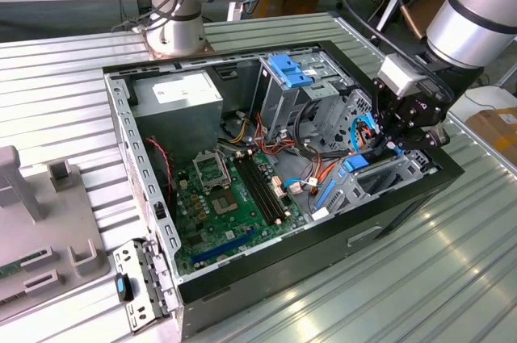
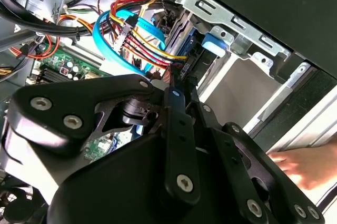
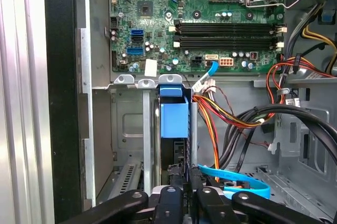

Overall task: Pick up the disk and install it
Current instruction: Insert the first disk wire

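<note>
My tool (image 1: 393, 143) is at the top of the open computer case (image 1: 242, 270), at the drive bay (image 3: 131, 129) by the case's front wall. The disk (image 3: 174, 118) stands on edge in this bay, its blue carrier (image 2: 213, 42) between the metal rails. My tool is clenched on something thin at the disk's rear end. I judge the installing almost done; the final seating I cannot confirm.

Probably a workshop: open computer case (image 1: 283, 222), metal bench (image 1: 420, 278).
</note>
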`<state>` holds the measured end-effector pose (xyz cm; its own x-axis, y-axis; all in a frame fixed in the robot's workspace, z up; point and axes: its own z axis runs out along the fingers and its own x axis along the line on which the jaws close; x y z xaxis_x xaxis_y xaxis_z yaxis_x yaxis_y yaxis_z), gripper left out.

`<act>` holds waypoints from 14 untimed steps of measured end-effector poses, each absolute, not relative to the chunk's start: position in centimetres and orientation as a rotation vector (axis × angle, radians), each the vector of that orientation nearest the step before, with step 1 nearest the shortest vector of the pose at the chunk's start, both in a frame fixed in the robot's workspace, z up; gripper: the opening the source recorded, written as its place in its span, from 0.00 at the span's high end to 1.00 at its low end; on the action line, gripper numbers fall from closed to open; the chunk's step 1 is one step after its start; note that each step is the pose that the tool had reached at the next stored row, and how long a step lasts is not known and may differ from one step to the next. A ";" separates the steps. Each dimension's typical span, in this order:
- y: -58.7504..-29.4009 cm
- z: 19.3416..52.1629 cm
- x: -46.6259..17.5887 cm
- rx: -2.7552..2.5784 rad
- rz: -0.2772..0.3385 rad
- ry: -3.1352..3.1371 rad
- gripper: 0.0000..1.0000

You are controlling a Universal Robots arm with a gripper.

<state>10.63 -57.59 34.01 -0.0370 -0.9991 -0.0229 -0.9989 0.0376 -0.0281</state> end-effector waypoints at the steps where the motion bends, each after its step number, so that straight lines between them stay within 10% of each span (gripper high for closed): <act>1: -57.6 34.0 10.6 -2.154 -0.006 2.236 0.83; 14: -57.6 34.2 10.6 -2.154 -0.006 2.236 0.76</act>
<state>10.63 -57.58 34.20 -0.0370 -0.9990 -0.0236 -0.9989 0.0377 -0.0282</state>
